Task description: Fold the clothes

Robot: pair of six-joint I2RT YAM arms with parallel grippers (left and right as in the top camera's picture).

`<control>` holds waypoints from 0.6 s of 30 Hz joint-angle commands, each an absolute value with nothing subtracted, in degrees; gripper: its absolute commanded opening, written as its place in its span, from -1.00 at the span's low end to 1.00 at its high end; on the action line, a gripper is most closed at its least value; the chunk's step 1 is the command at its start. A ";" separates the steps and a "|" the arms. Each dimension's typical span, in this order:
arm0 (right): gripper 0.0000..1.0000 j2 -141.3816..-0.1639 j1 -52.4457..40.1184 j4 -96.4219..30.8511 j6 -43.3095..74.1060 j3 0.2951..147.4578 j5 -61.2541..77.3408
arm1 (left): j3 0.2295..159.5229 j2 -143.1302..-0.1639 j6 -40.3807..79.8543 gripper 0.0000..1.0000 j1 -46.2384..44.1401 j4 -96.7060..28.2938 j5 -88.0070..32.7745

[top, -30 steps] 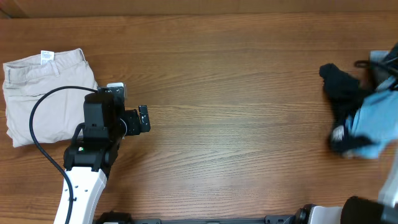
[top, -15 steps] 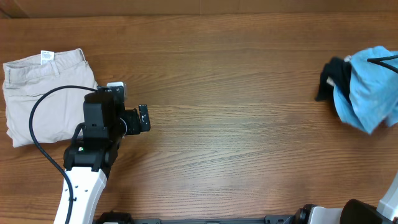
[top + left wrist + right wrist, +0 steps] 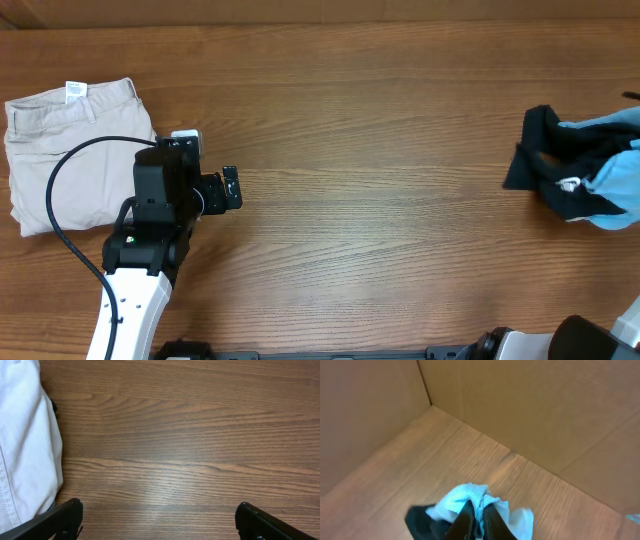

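Right claw [image 3: 477, 521] is clamped together on a bunched fold of the light-blue T-shirt [image 3: 470, 496]. Left claw [image 3: 160, 522] has its fingers wide apart above bare wood near the left edge. The bench [image 3: 380, 150] is wood-grained. The beige khaki shorts [image 3: 60, 150] lie folded flat at the far left corner, just beside the left claw. The T-shirt sits crumpled at the right edge. The black garment [image 3: 545, 165] is tangled against it on the side facing the bench centre.
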State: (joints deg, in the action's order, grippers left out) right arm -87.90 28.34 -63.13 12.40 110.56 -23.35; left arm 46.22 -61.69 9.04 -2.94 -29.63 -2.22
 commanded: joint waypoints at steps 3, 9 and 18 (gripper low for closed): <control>-0.85 -85.49 32.01 -58.17 23.42 114.10 -24.05 | 47.09 -61.82 9.87 1.00 -2.55 -29.36 -3.07; -0.74 -84.55 32.01 -49.45 18.92 114.13 -21.91 | 47.09 -61.82 9.91 1.00 -2.55 -29.23 -3.09; -0.56 -83.85 31.53 -40.27 13.02 122.32 -2.00 | 47.09 -61.82 9.89 1.00 -2.55 -29.52 -4.27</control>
State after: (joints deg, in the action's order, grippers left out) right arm -86.63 31.81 -40.99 14.76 116.75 -8.29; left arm 46.22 -61.69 9.04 -2.94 -29.56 -2.61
